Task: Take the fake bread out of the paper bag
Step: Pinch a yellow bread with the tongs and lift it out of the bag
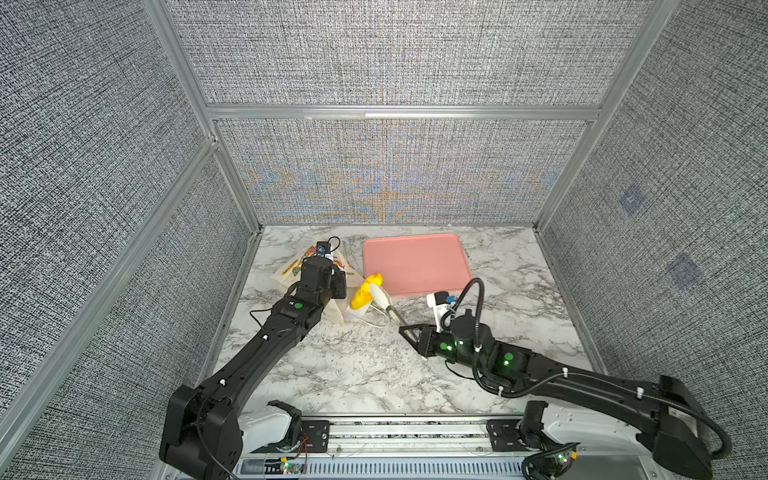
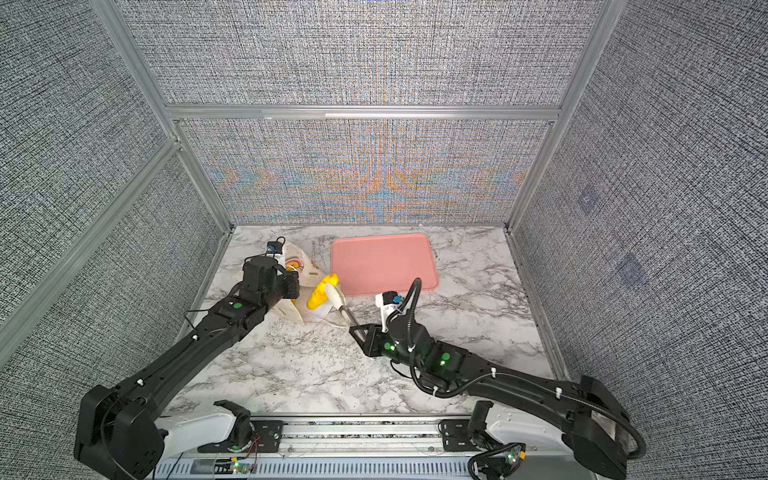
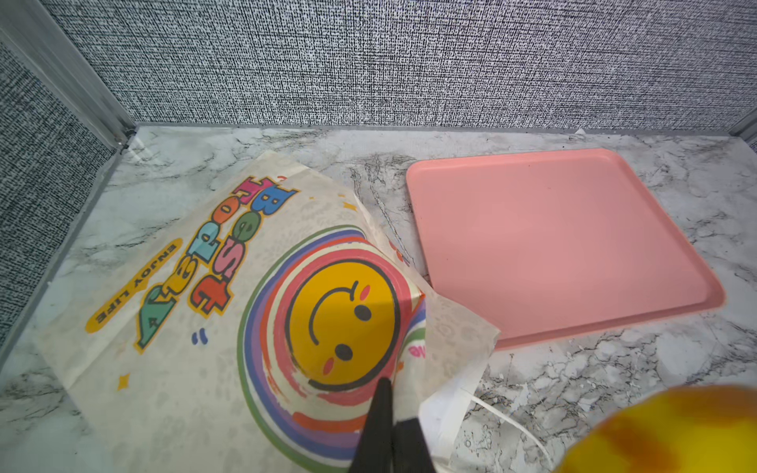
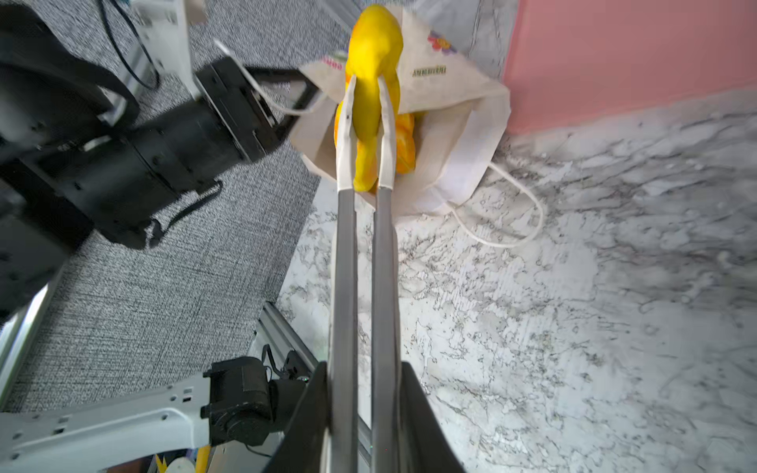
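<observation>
Right gripper is clamped on tongs, whose tips pinch a yellow bread sticking out of the bag's mouth. Left gripper is closed tight on the bag at its rim. The bag lies on the bench at far left, just left of the pink tray.

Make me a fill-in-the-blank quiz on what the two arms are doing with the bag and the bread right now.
1. The right pincer holds a pair of ____.
2. That tool's white tips clamp the fake bread, coloured ____.
3. The paper bag is pinched by the ____.
4. Beside the bag lies a flat pink ____.
Missing: tongs; yellow; left pincer; tray.
</observation>
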